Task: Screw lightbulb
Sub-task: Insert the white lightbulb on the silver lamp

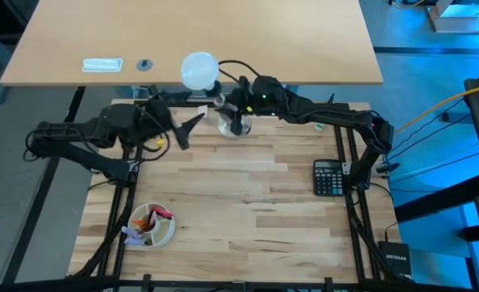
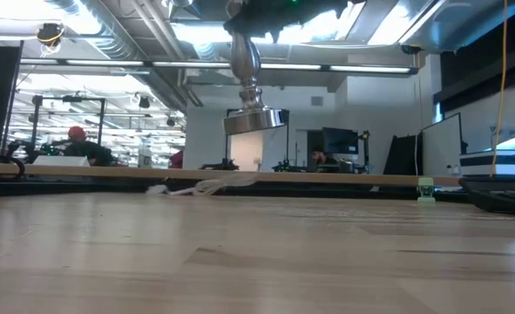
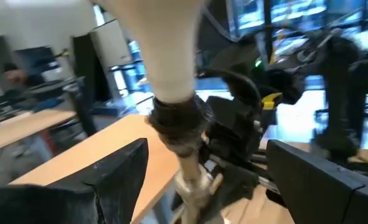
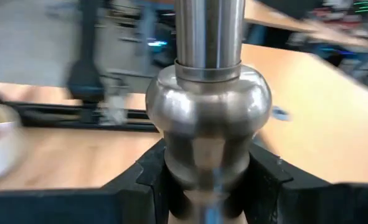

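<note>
The lightbulb (image 3: pixel 165 50) is cut off at the top edge in the left wrist view, so its round head does not show there. Its screw end is hidden inside the black socket (image 3: pixel 177 118). In the low view the top of the silver stand (image 2: pixel 250 83) runs out of the picture, and the bulb is out of sight. The right gripper (image 4: pixel 212 180) hides the stand's stem where it holds it. People (image 2: pixel 78 146) far behind the table are too small to tell much
</note>
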Action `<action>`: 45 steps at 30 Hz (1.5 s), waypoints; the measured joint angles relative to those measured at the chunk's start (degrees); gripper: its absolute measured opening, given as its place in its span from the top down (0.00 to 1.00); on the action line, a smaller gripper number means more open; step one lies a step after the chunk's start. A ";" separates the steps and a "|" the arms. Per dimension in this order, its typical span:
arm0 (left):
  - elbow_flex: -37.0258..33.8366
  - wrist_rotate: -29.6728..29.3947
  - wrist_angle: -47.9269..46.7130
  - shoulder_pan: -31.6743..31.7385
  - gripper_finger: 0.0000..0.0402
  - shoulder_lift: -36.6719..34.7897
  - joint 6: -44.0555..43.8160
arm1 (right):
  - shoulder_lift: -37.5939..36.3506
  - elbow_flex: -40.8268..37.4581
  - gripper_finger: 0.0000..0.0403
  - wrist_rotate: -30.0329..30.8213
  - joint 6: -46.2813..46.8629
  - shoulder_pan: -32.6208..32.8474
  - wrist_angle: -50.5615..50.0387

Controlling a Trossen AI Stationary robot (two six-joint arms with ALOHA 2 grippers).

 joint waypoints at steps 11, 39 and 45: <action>0.00 -9.78 27.99 0.33 0.21 10.88 10.53 | 0.07 0.00 0.66 8.52 -0.82 0.16 2.79; 0.00 -12.08 51.19 3.48 0.22 15.92 18.09 | 0.08 -0.02 0.66 10.29 -2.38 0.12 3.35; 0.00 -11.71 51.09 4.13 0.38 15.92 19.31 | 0.10 -0.02 0.66 10.30 -2.38 0.12 3.20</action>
